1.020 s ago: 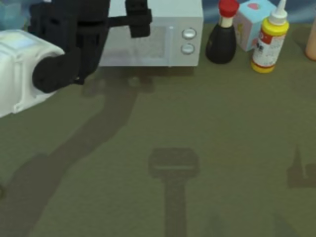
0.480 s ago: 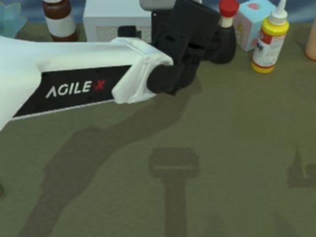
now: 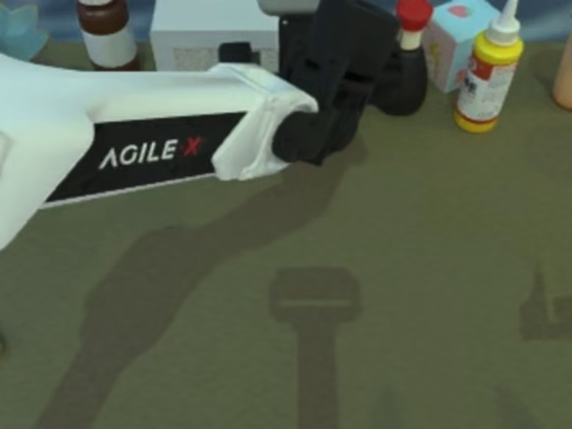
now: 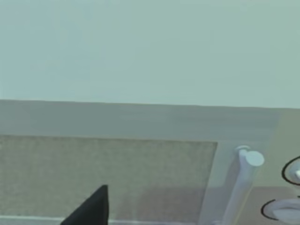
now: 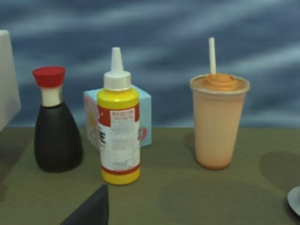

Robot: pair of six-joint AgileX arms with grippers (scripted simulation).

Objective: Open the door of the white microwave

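Note:
The white microwave [image 3: 210, 22] stands at the table's back, left of centre. My left arm reaches across its front, and the black left gripper [image 3: 338, 63] covers the knob end. In the left wrist view the door [image 4: 108, 173], with its grey mesh window, lies flush with the front. Its slim vertical handle [image 4: 240, 187] stands beside two silver knobs [image 4: 291, 172]. One black fingertip [image 4: 91, 211] shows on the window side, clear of the handle. The left gripper [image 4: 190, 222] is open and holds nothing. My right gripper [image 5: 133, 222] is parked out of the top view, open and empty.
Right of the microwave stand a dark soy bottle with a red cap [image 3: 411, 45], a pale blue carton [image 3: 458, 31], a yellow squeeze bottle [image 3: 487, 71] and an orange drink cup [image 5: 219, 124]. A brown bottle [image 3: 107, 36] stands left of it.
The left arm swung right across the microwave's front, from its left end to the knob end. Over the last half second it only crept a little further right.

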